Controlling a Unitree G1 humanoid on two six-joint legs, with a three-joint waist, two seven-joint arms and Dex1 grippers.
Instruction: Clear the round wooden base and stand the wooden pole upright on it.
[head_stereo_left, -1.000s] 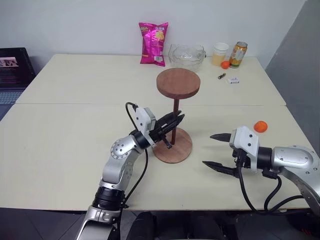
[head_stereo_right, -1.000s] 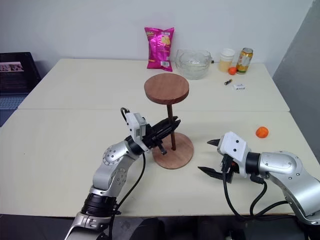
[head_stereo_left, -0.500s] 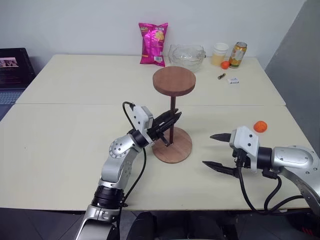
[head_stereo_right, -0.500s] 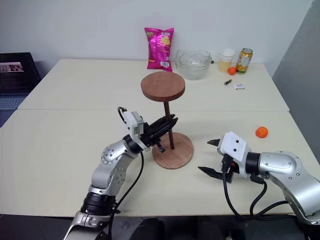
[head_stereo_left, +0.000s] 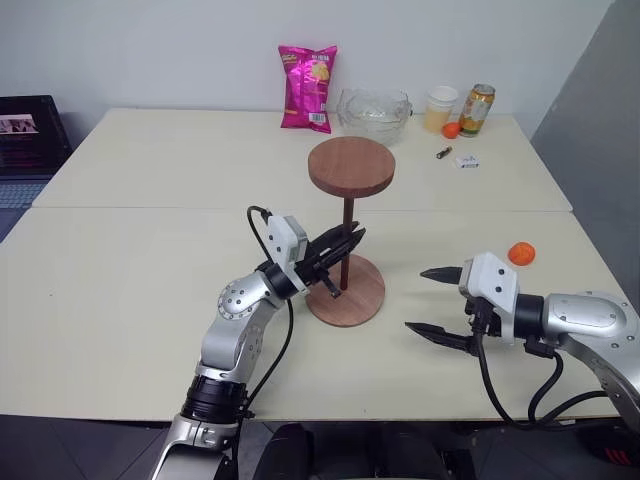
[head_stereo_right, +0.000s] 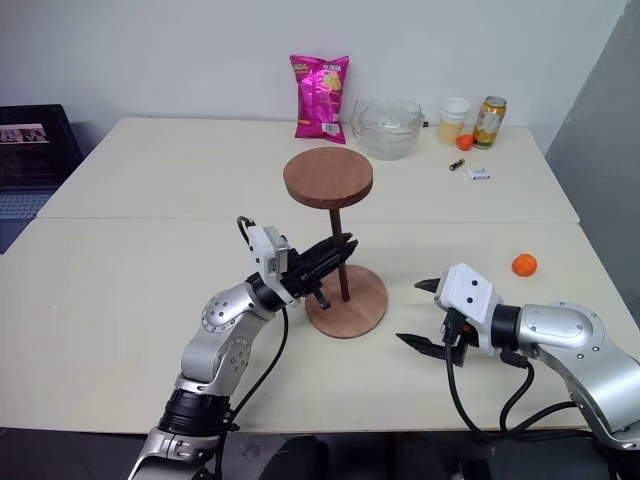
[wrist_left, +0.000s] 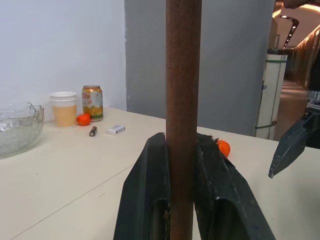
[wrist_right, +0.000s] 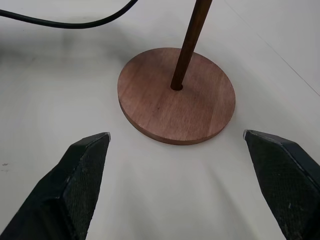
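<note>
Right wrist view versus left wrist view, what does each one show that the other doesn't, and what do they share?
Right wrist view: the round wooden base flat on the table, the pole's foot standing in its centre hole, a black cable, and the right gripper open, short of the base.

Left wrist view: the left gripper shut on the pole, a glass bowl, a cup, a can and two oranges.

Both: the wooden pole, upright.

Small items (head_stereo_left: 455, 157) by can: a battery and a white box; wooden pole (wrist_left: 183, 100) cut off at frame edges.
</note>
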